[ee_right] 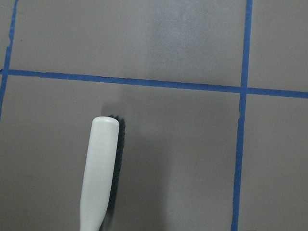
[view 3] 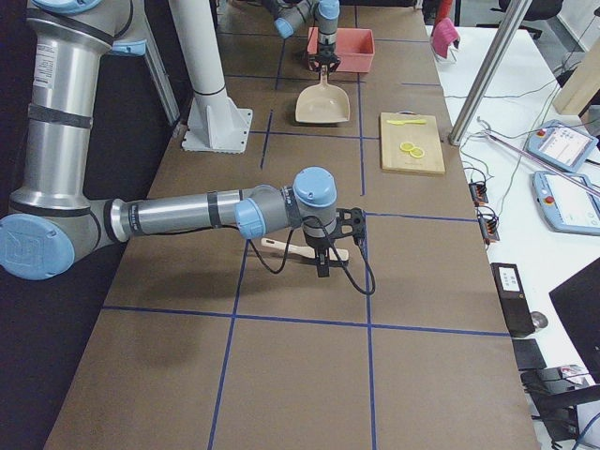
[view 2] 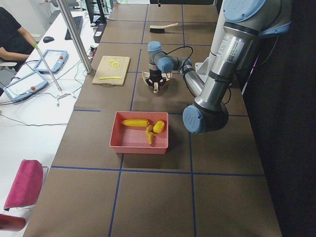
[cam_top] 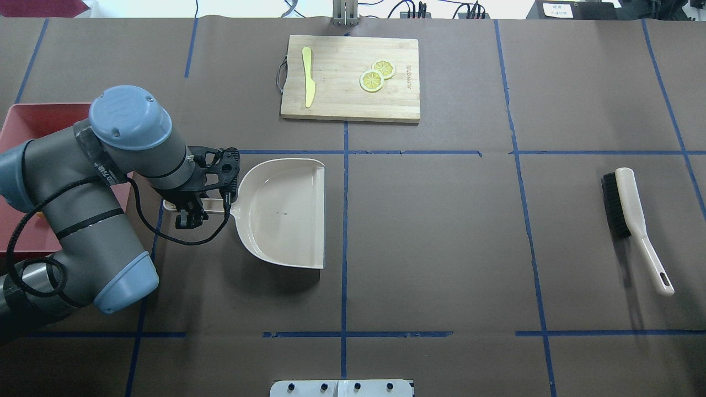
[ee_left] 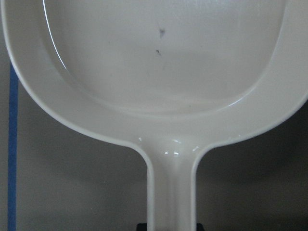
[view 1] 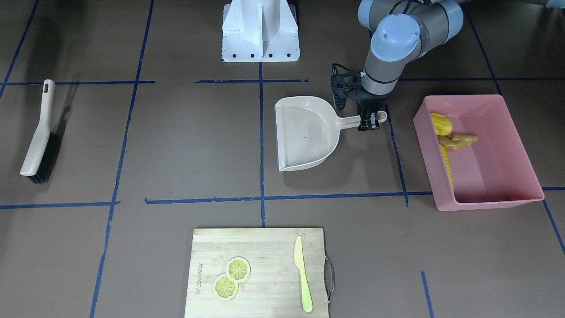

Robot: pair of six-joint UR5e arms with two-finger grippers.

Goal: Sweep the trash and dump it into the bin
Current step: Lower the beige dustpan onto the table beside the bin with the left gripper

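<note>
The pink bin (view 1: 485, 205) sits by the desk's left edge, near the left gripper (view 1: 369, 123). That gripper's jaws grip the dustpan (view 1: 304, 132) handle. Inside the bin, along the wall nearest that gripper, lie a long ribbed yellow corn cob (view 1: 447, 164), a knobbly tan ginger root (view 1: 459, 141) and a short yellow oval lump (view 1: 441, 124). The right gripper (view 3: 323, 258) hangs over the brush (view 3: 291, 249); its jaw state cannot be told.

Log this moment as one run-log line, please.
trash: in bin | dustpan: empty, held above table | left gripper: grips its handle | brush: on table | right gripper: over brush, state unclear
</note>
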